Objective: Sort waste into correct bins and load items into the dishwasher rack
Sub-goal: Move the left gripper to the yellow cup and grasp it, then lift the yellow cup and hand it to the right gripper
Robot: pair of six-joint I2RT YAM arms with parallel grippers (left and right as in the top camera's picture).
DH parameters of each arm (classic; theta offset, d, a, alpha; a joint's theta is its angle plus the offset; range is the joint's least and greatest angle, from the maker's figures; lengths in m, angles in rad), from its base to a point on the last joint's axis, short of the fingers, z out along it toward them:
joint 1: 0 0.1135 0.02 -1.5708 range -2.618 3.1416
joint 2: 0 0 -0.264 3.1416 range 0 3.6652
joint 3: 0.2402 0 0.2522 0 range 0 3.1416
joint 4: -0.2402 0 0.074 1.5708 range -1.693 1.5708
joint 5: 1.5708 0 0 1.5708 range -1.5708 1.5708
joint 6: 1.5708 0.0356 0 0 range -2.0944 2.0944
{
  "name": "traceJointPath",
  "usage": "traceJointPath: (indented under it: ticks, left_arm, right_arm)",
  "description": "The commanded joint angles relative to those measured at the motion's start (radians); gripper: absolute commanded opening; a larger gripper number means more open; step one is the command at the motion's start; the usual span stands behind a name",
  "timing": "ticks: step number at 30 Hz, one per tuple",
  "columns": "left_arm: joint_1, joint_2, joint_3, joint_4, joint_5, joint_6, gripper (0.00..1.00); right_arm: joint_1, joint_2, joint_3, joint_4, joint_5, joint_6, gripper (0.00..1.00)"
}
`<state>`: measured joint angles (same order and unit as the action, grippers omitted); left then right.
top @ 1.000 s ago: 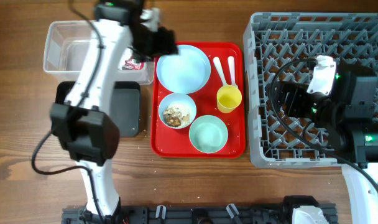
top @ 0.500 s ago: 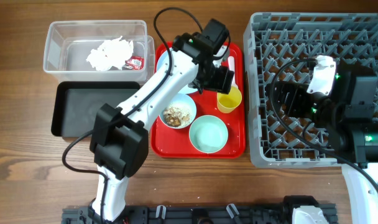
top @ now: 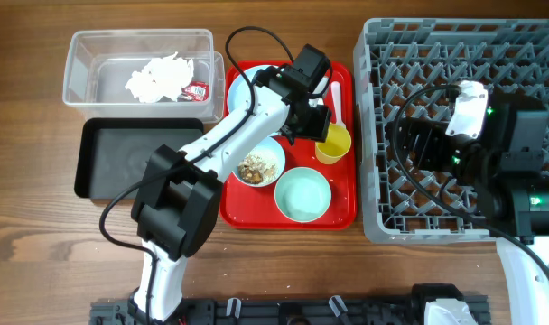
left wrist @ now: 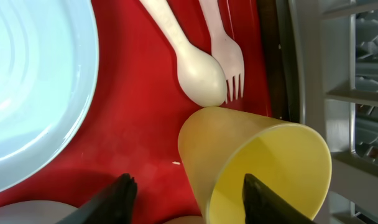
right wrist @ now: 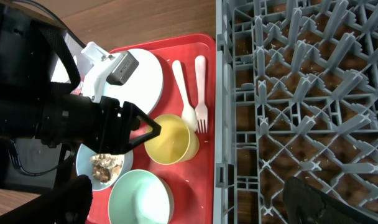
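Wooden table (top: 31, 226), overhead: napkins (top: 157, 77) in clear tub (top: 85, 68); left gripper (top: 321, 126) at yellow cup (top: 333, 143) on red tray (top: 347, 212) | left wrist: fingers spread astride cup, not closed | right wrist: right gripper (right wrist: 189, 190) spread, over rack (right wrist: 301, 93) | step: cup pickup; next: close, lift

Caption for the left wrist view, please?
Left fingers open at the yellow cup; white spoon and fork on red tray.

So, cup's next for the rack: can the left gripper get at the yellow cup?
Likely yes: the left gripper hangs open right at the yellow cup, with nothing between them.
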<state>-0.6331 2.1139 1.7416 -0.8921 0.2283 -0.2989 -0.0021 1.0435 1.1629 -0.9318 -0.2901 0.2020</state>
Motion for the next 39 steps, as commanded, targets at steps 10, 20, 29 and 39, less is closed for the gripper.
traceJointPath:
  ticks: [10,20,29,39]
  left_arm:
    - [-0.029,0.05,-0.011,0.044,-0.013,-0.005,0.23]
    - [0.172,-0.054,0.045,-0.042,0.324,-0.05,0.04]
    - [0.462,-0.09,0.045,-0.074,1.242,0.061,0.04]
    - [0.423,-0.091,0.045,-0.132,1.349,0.056,0.04]
  right_arm:
    - [0.005,0.002,0.023,-0.005,0.005,0.011,1.0]
    - [0.005,0.004,0.023,0.019,-0.129,0.007,1.0]
    - [0.005,0.162,0.008,0.273,-0.681,-0.074,1.0]
    - [0.005,0.348,0.008,0.637,-0.993,-0.04,1.0]
